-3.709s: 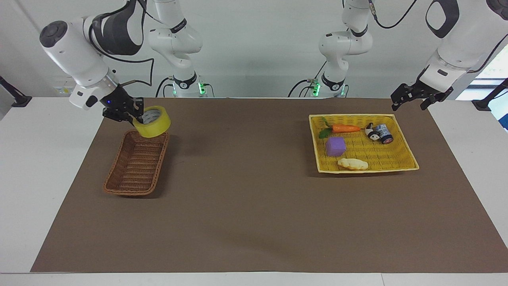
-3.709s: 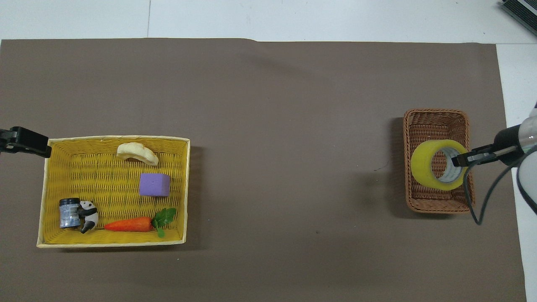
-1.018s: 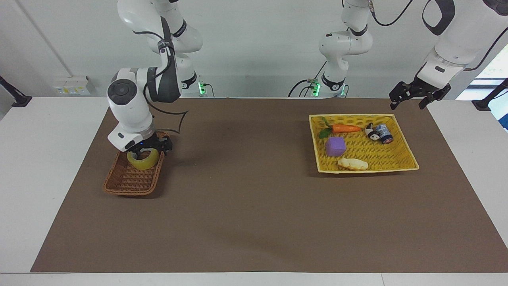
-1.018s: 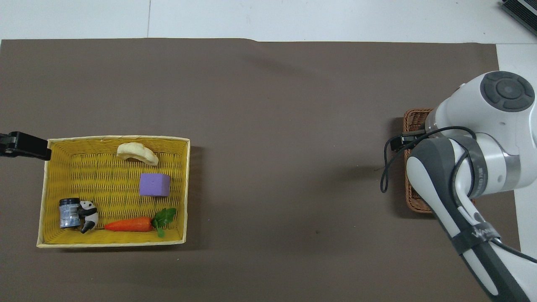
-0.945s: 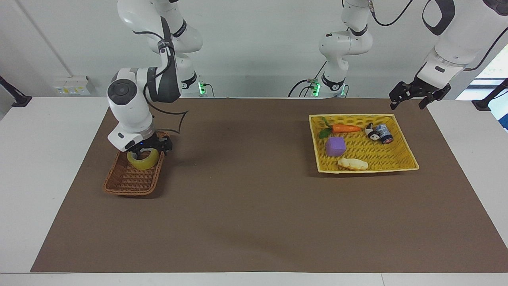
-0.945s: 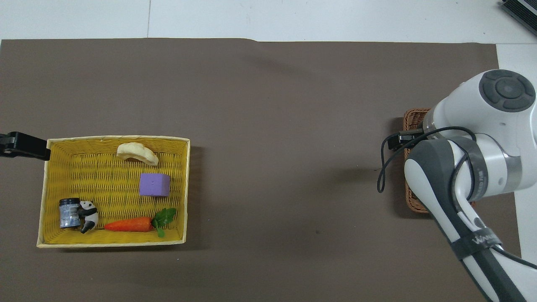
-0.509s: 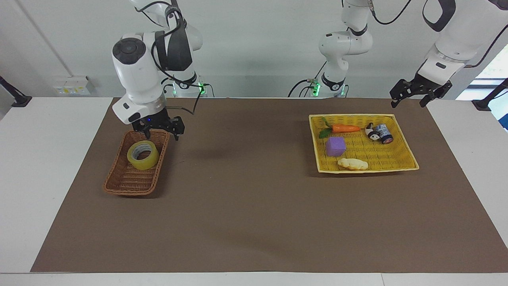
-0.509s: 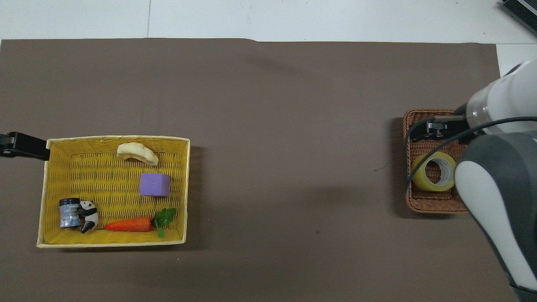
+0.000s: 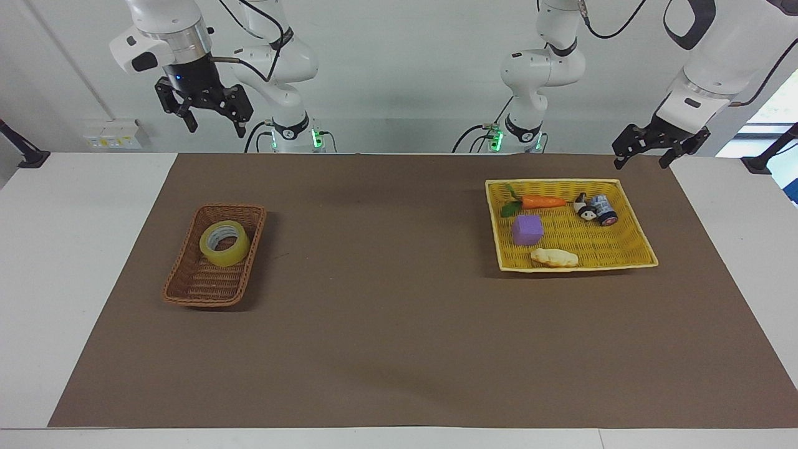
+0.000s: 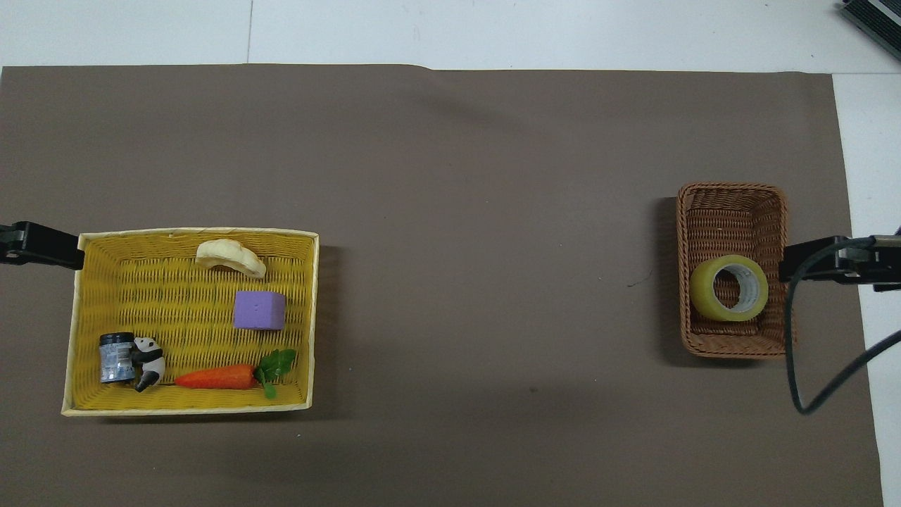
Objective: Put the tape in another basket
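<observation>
The yellow tape lies tilted in the dark brown wicker basket, in the part nearer to the robots, at the right arm's end of the table. It also shows in the overhead view, in the basket. My right gripper is open and empty, raised high at the right arm's end of the table; its tip shows in the overhead view. My left gripper is open and empty and waits over the corner of the yellow tray; its tip shows in the overhead view.
A flat yellow woven tray at the left arm's end holds a carrot, a purple cube, a panda figure with a small dark cylinder and a pale bread-like piece. A brown mat covers the table.
My right gripper lowered the tape into the brown basket, let it go and rose high. The tape stays in the basket. The left arm barely moved.
</observation>
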Controlling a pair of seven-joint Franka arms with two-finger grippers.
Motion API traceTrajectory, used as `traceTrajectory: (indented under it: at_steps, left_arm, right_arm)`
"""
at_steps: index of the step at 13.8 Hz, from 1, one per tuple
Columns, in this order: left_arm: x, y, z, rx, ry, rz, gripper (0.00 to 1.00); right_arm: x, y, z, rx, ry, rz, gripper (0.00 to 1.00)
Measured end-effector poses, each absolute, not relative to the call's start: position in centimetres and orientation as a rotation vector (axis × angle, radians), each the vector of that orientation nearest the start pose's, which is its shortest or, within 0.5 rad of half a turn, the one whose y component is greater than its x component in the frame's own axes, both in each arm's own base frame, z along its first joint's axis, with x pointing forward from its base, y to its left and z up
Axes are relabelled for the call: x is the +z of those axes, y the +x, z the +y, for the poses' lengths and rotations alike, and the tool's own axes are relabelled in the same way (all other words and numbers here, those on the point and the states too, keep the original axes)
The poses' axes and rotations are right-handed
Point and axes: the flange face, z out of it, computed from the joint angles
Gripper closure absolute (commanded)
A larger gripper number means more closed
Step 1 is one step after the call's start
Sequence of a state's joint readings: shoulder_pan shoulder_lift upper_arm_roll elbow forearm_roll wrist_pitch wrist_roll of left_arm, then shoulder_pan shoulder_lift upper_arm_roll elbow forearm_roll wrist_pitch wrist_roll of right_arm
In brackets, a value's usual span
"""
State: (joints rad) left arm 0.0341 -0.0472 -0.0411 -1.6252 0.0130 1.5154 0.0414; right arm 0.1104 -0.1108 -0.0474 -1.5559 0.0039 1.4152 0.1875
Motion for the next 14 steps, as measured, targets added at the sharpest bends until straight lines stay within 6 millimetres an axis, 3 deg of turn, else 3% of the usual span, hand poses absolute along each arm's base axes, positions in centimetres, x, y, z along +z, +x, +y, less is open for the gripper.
traceTrajectory:
  at_steps: [4,10,14]
  left_arm:
    - [62.0,53.3,-0.3,0.098,-3.125,0.077,0.00]
    - [62.0,53.3,-0.4,0.098,-3.125,0.080,0.00]
    - [62.0,53.3,-0.6,0.098,-3.125,0.083,0.00]
  right_arm:
    - [66.9,50.3,2.6,0.082,-3.118,0.194,0.00]
    - [66.4,50.3,0.4,0.086,-3.157,0.133,0.00]
    - [66.3,50.3,0.4,0.090,-3.163,0.133,0.00]
